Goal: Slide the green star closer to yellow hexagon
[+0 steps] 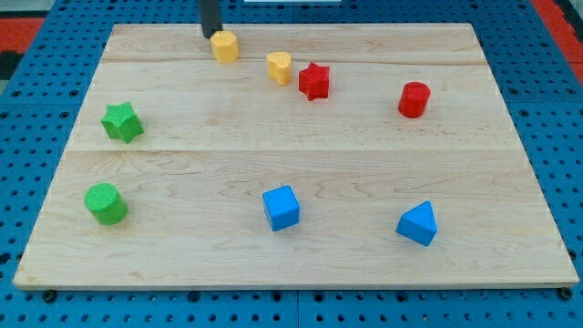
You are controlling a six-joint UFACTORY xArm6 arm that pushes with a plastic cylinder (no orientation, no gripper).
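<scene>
The green star [122, 122] lies at the view's left, midway up the wooden board [291, 264]. The yellow hexagon [224, 46] sits near the board's top edge, left of centre. My tip [210, 35] is at the top, just left of the yellow hexagon and touching or nearly touching it. The tip is far from the green star, up and to its right.
A yellow heart [280, 67] and a red star [314, 81] lie right of the hexagon. A red cylinder [414, 99] is at the upper right. A green cylinder [106, 203] is at the lower left. A blue cube [281, 207] and a blue triangular block [418, 223] are low.
</scene>
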